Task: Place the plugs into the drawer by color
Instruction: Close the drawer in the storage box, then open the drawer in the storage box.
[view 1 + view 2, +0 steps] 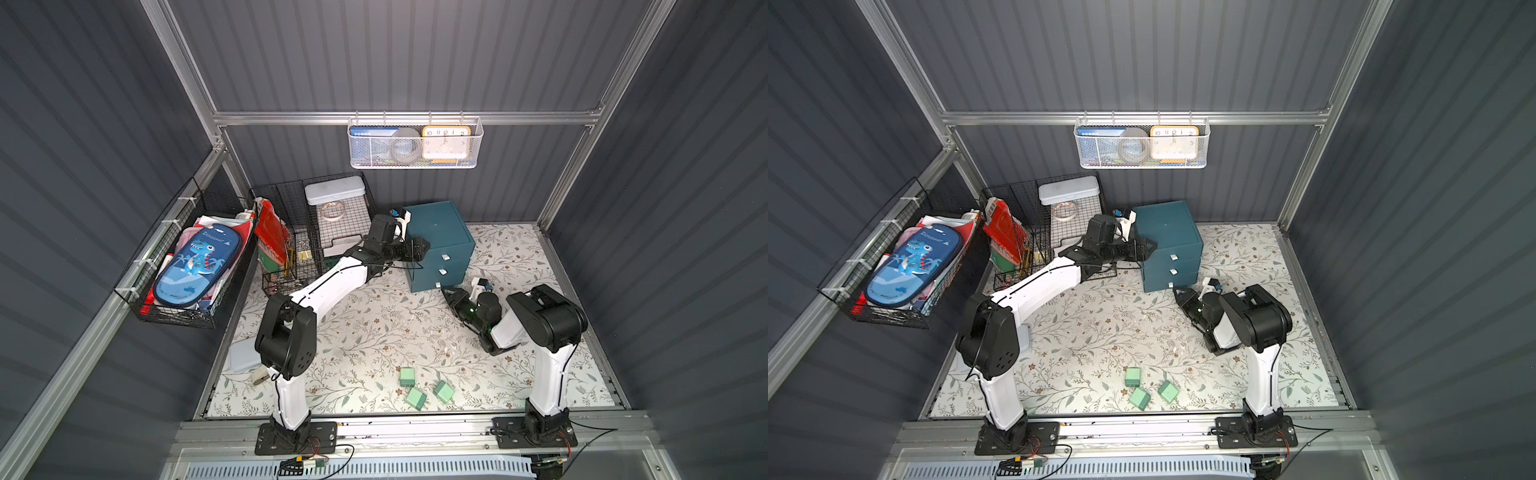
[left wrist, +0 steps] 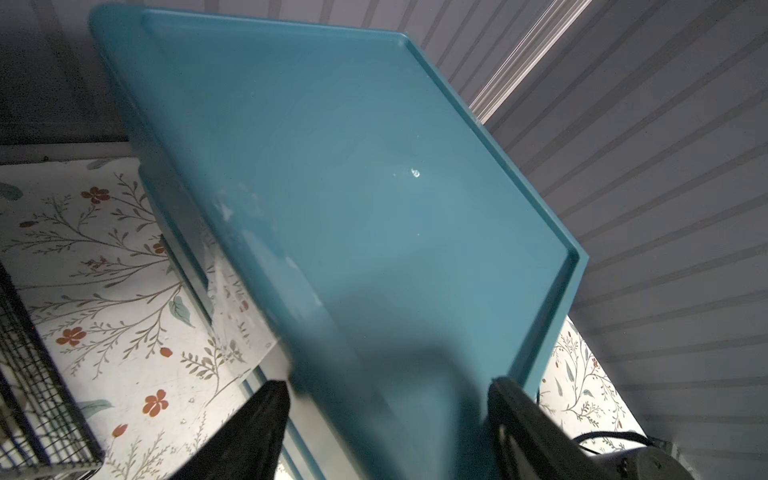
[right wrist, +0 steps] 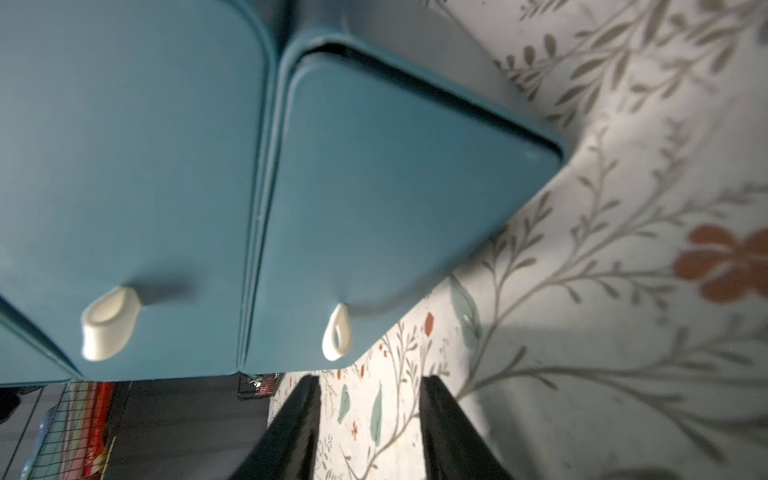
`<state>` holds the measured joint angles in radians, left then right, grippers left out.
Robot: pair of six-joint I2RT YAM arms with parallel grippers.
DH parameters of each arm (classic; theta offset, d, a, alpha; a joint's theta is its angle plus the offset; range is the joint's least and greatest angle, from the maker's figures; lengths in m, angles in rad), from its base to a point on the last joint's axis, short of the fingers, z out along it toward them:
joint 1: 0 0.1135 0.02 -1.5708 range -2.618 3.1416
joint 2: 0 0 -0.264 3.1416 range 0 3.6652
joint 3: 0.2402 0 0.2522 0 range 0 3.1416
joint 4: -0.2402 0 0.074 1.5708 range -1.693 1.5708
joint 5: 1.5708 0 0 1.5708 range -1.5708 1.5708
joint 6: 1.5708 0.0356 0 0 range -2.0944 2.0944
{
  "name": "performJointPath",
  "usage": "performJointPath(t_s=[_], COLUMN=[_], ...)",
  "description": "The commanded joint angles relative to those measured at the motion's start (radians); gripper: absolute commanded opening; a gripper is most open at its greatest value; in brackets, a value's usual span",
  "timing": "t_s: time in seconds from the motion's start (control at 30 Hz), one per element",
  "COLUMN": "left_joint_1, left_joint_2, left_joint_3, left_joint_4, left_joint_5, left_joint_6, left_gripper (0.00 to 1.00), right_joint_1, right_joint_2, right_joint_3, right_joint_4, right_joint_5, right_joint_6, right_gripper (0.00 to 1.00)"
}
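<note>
Three mint green plugs (image 1: pixel 407 376) (image 1: pixel 416 398) (image 1: pixel 443 391) lie close together near the mat's front edge, also visible as plugs (image 1: pixel 1139 399) in both top views. The dark teal drawer cabinet (image 1: pixel 440 245) (image 1: pixel 1167 245) stands at the back, and its three fronts look closed. My left gripper (image 1: pixel 419 248) (image 2: pixel 388 386) is at the cabinet's upper left front corner. Its jaws are wide apart with the teal top (image 2: pixel 353 187) between them. My right gripper (image 1: pixel 446 291) (image 3: pixel 370 399) is open and empty, low on the mat, just short of the bottom drawer's white tab (image 3: pixel 337 332).
Black wire baskets (image 1: pixel 332 224) stand left of the cabinet. A wall basket with a dinosaur pencil case (image 1: pixel 195 266) hangs on the left wall. A white mesh basket (image 1: pixel 411 143) hangs on the back wall. A pale blue tin (image 1: pixel 243 357) lies by the left arm's base.
</note>
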<state>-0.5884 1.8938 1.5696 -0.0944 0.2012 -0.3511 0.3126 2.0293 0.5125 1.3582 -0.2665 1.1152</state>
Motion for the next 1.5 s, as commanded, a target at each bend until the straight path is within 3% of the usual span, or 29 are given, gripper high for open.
performJointPath(t_s=[0.0, 0.2, 0.4, 0.5, 0.63, 1.1, 1.47], left_joint_1=[-0.007, -0.006, -0.006, -0.005, -0.004, -0.001, -0.001], left_joint_2=[0.049, 0.047, 0.056, 0.060, 0.062, 0.071, 0.063], left_joint_3=[-0.036, -0.046, -0.042, -0.042, -0.038, -0.023, -0.034], left_joint_4=[-0.173, -0.165, -0.166, -0.166, -0.166, -0.166, -0.153], left_joint_5=[0.010, 0.007, 0.007, 0.006, 0.004, 0.001, 0.004], left_joint_6=[0.027, 0.027, 0.031, 0.032, 0.031, 0.041, 0.033], left_gripper=[0.80, 0.80, 0.80, 0.80, 0.80, 0.80, 0.80], right_joint_1=[0.000, 0.000, 0.006, 0.006, 0.006, 0.036, 0.115], right_joint_2=[0.021, 0.065, 0.081, 0.082, 0.077, -0.069, -0.393], right_joint_3=[0.024, 0.074, 0.124, 0.124, 0.109, -0.095, -0.193], right_joint_4=[0.055, 0.047, 0.019, 0.012, 0.005, -0.028, -0.454], right_joint_5=[-0.035, -0.035, -0.040, -0.038, -0.039, -0.022, 0.059], right_joint_6=[0.026, 0.046, 0.048, 0.043, 0.036, -0.007, -0.158], right_gripper=[0.44, 0.43, 0.35, 0.25, 0.01, 0.00, 0.00])
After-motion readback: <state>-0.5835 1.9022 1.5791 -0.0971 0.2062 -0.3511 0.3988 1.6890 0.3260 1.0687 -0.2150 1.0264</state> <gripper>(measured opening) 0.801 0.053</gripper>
